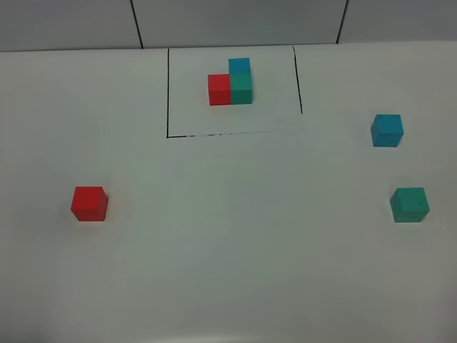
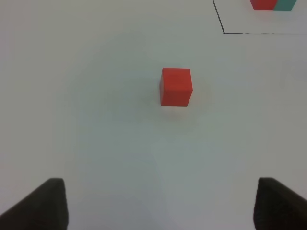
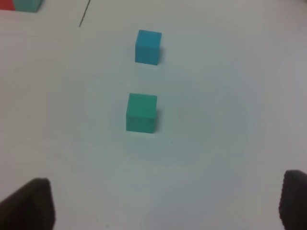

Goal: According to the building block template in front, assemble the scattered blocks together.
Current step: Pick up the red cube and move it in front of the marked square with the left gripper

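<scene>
Scattered blocks [image 1: 89,204] lie well apart on the table [image 1: 228,286], none yet joined like the framed building block template [image 1: 231,82]. My left claw [image 2: 160,203] hangs spread before the red cube [image 2: 176,86], my right claw [image 3: 165,203] spread before the teal-green cube [image 3: 141,112] (blue cube [image 3: 148,46] beyond it), both empty, presumably lined up to grab the nearest.

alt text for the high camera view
Three loose cubes lie apart on a white table: red cube at left, blue cube and teal-green cube at right. At the back, a black drawn frame holds the template, an L of three cubes.
</scene>
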